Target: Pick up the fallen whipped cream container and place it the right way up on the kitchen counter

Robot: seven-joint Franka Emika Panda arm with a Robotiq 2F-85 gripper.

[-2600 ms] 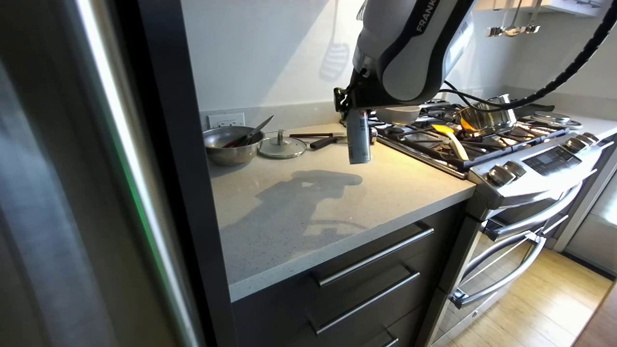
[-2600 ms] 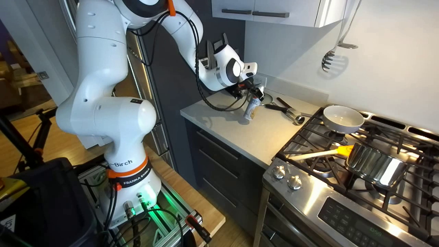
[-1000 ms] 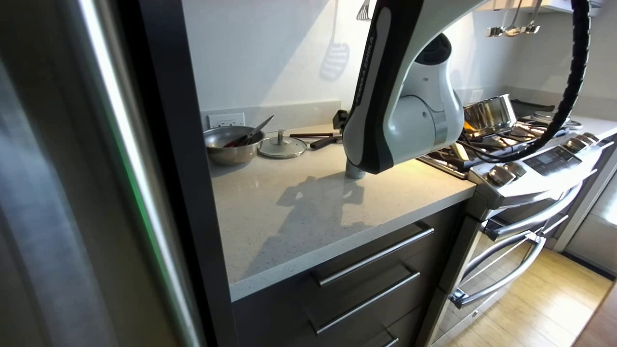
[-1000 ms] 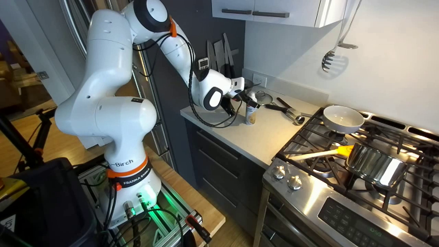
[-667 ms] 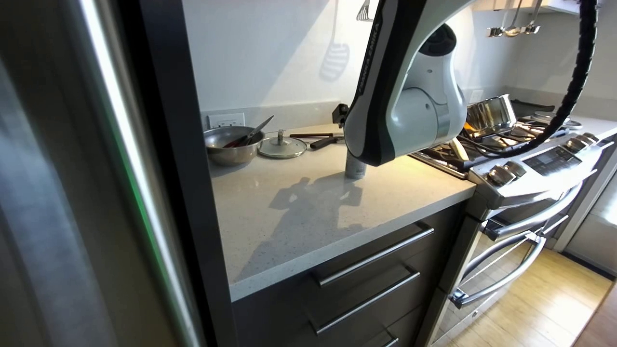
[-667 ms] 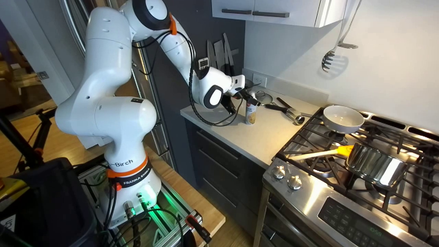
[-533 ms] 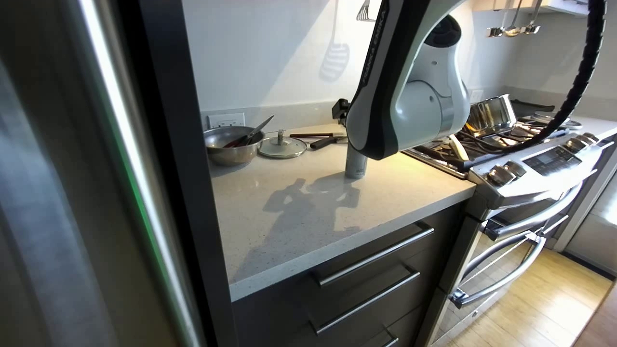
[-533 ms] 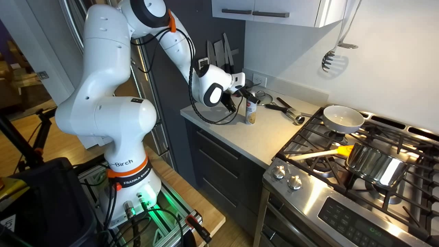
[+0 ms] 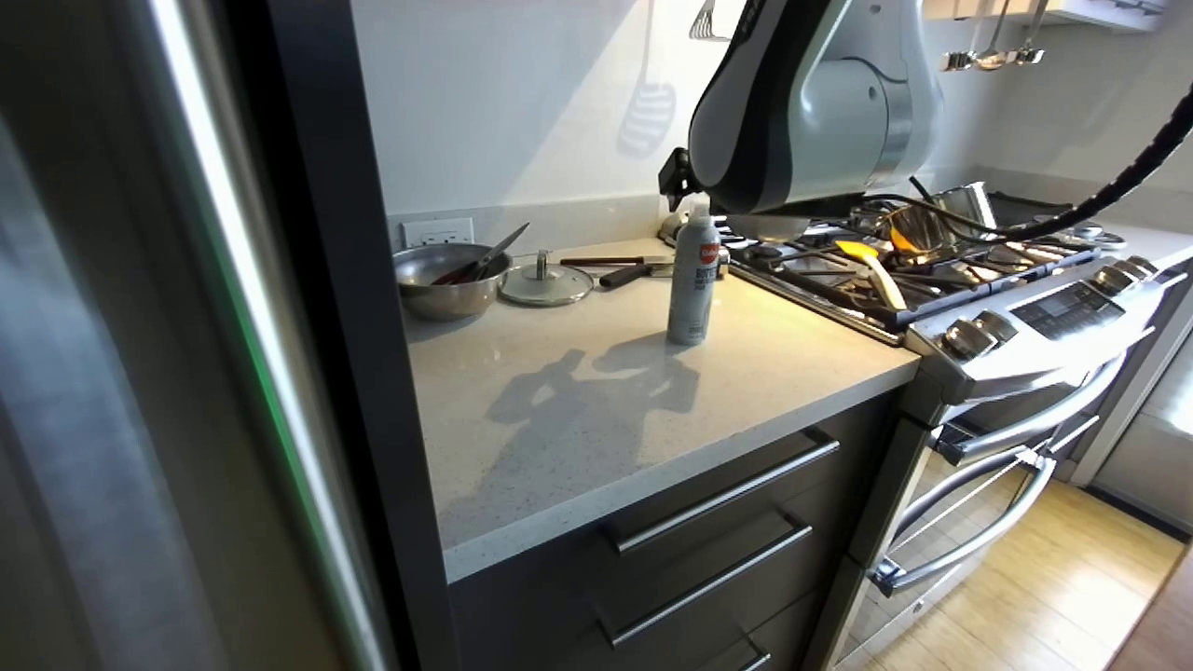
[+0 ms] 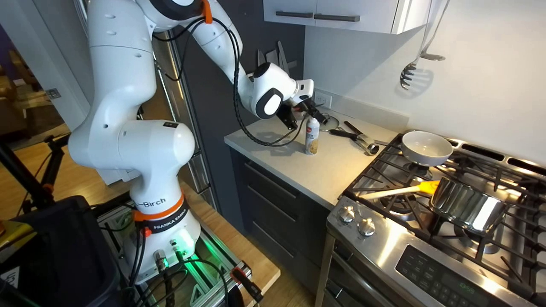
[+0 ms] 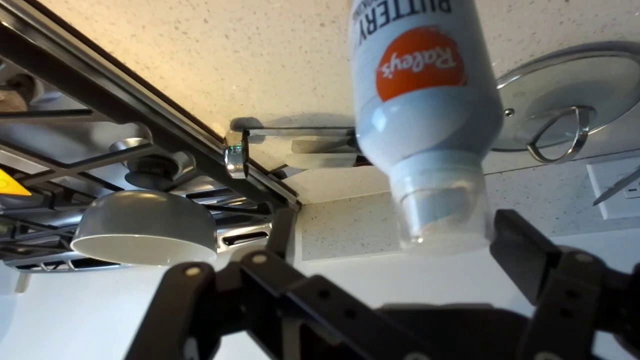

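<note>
Container (image 9: 691,289), a slim grey can with a clear cap (image 11: 445,215), stands upright on the kitchen counter (image 9: 792,368), its base resting on the surface. In both exterior views it is set in from every edge, between the front edge over the dark drawers (image 9: 690,554) and the back edge along the wall (image 9: 522,107). In the wrist view its label (image 11: 422,65) reads "Raley's" on an orange disc and "BUTTERY" next to it, the letters upside down there.

The white arm (image 10: 132,143) reaches in over the counter. The gripper (image 10: 309,123) hangs at the capped top of the container, its fingers (image 11: 522,252) spread wide apart; in the wrist view the cap shows between them, one finger just beside it. Whether that finger touches the cap cannot be told. A shadow (image 9: 582,419) lies on the counter, running from near the container's base toward the front edge.

At the back corner by the dark panel (image 9: 377,391) stands a steel bowl (image 9: 447,300) with a blade (image 9: 505,247) rising out of it, in front of an outlet (image 9: 438,231); a glass lid (image 9: 555,292) lies just beside the bowl, near the back edge. Metal kitchen tools (image 10: 343,134) with dark handles lie toward the back corner on the stove side. On the stove (image 10: 379,249), past the counter's side edge, a white bowl (image 10: 426,161) stands at the rear, and a yellow-headed utensil (image 10: 390,193) lies with its head just beside a steel pot (image 10: 467,211).
</note>
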